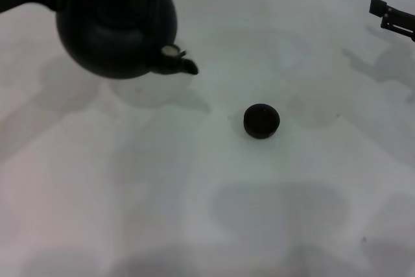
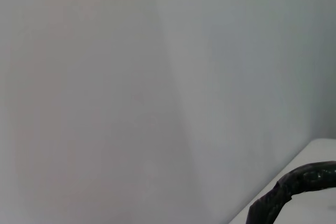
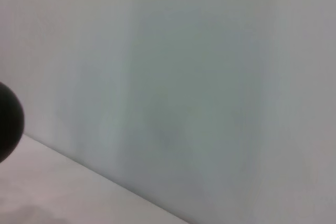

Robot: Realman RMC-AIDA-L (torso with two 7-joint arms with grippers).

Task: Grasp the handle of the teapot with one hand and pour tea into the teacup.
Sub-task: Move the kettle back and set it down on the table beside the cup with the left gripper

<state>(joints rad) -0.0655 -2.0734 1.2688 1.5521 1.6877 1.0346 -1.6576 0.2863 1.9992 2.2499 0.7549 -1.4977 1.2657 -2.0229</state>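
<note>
Teapot [image 1: 117,21] raised above tabletop [image 1: 194,212], spout aimed at teacup [image 1: 261,120] | teacup apart, lower right | left hand at handle [image 2: 294,187] | right hand [image 1: 389,14] parked far right, grip open

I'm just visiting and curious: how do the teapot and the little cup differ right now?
The teapot is far larger than the teacup. The teapot hangs in the air at the robot's left, its shadow apart on the table, while the teacup sits on the table. The teapot has a spout and a handle; the teacup has neither. Both are round and black.
</note>
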